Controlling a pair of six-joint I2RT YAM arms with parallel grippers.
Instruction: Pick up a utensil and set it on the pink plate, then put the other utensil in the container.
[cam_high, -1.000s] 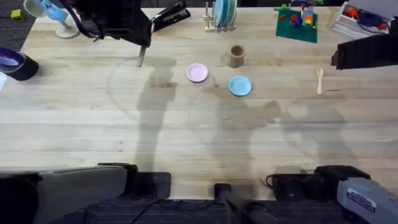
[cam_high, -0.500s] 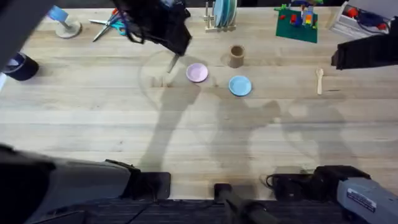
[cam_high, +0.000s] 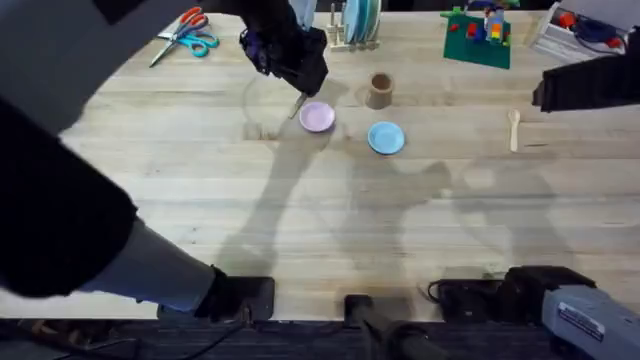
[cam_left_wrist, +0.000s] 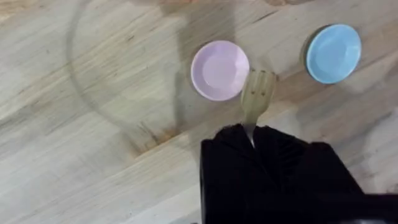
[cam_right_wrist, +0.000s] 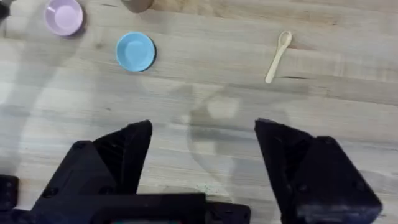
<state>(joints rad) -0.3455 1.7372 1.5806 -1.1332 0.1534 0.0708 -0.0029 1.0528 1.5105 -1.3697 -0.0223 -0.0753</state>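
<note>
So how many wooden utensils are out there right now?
2. A wooden fork is held in the left end effector, just beside the pink plate. A wooden spoon lies on the table far to the right, untouched.

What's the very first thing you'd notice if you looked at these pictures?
The left claw holding a little wooden fork in the air, right beside the pink plate. Next, the wooden spoon lying alone on the table's right side, with the right claw wide open above the bare wood.
</note>
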